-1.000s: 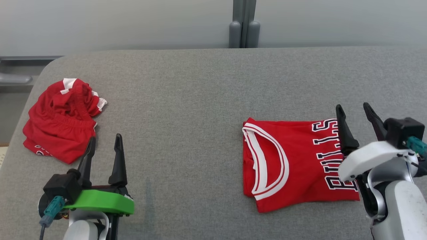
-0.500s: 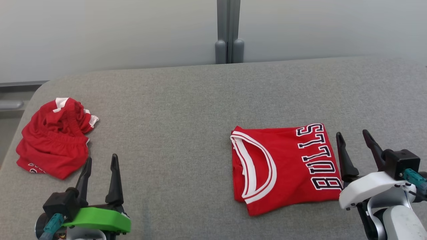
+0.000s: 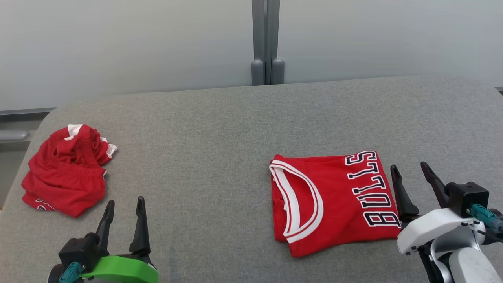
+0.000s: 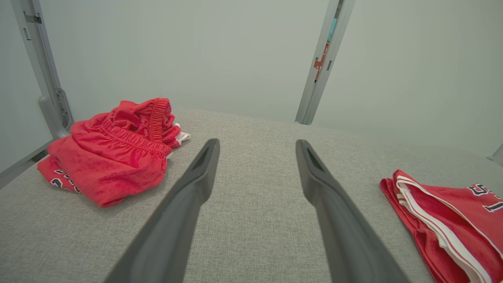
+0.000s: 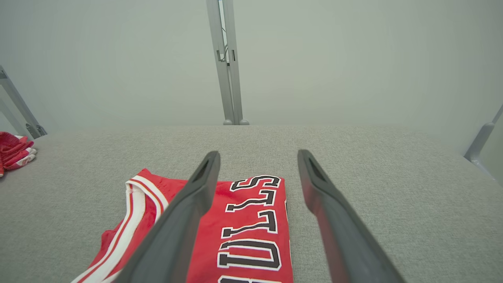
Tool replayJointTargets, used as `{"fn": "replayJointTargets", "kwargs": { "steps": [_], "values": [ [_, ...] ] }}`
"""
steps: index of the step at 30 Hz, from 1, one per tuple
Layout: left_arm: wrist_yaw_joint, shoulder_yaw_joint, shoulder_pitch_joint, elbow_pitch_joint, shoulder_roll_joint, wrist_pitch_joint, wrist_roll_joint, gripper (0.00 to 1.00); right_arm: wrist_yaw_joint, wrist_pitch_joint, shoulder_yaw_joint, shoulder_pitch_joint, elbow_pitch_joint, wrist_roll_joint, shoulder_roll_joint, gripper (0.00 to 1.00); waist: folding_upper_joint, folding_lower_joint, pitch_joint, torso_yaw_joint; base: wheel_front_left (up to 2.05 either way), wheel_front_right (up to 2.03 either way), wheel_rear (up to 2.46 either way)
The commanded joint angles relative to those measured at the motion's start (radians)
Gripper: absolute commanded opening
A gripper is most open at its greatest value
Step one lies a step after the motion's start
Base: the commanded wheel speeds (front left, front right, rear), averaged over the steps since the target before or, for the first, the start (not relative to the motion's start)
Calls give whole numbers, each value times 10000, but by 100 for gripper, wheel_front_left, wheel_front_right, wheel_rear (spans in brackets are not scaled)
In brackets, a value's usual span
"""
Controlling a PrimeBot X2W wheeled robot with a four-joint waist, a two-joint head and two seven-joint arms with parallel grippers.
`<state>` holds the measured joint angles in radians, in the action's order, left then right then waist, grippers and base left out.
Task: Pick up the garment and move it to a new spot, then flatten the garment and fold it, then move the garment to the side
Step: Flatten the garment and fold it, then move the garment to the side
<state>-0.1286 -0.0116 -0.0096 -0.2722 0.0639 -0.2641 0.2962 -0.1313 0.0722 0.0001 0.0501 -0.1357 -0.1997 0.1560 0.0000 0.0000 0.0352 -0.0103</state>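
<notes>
A folded red garment [image 3: 334,204], a jersey with white trim and "BULLS" lettering, lies flat on the right half of the grey padded table [image 3: 204,129]. My right gripper [image 3: 408,166] is open and empty just off the jersey's right edge. In the right wrist view the right gripper [image 5: 258,153] hovers over the jersey's [image 5: 243,228] lettered end. At the lower left, my left gripper [image 3: 125,201] is open with nothing in it. In the left wrist view the left gripper [image 4: 257,142] points between the jersey [image 4: 444,224] and a crumpled heap of red shorts [image 4: 114,157].
The red shorts [image 3: 63,177] lie bunched near the table's left edge, and also appear as red shorts [image 5: 13,151] far left in the right wrist view. A pale wall with a grey vertical post [image 3: 265,43] stands behind the table. Bare grey padding lies between the two garments.
The head camera has tilted up, so everything sits lower in the view. My right gripper has drawn back from over the jersey's right edge to just beside it. Both stay open.
</notes>
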Motion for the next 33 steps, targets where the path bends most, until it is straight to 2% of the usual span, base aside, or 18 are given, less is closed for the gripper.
{"fn": "replayJointTargets", "kwargs": {
  "steps": [1,14,18,27,33],
  "values": [
    [-19,0,85,-37,23,2,-42,100,12,31,-71,-113,-35,-25,-20,100,0,0,-11,4,0,0,0],
    [-19,43,-107,-34,104,2,-5,100,12,-95,-172,-32,-141,-134,-211,100,0,0,-105,3,0,0,0],
    [-20,22,-64,35,66,2,-93,100,12,-438,-225,310,-206,-191,-172,100,0,0,-165,9,0,0,0],
    [-19,-143,-359,199,6,2,-5,100,12,-3766,-570,1461,-1634,-632,244,100,0,0,-619,278,0,0,0],
    [-19,-177,-606,382,-21,2,-7,100,9,-5002,-745,1972,-2563,-960,372,100,0,0,-1151,591,0,0,0]
  ]
}}
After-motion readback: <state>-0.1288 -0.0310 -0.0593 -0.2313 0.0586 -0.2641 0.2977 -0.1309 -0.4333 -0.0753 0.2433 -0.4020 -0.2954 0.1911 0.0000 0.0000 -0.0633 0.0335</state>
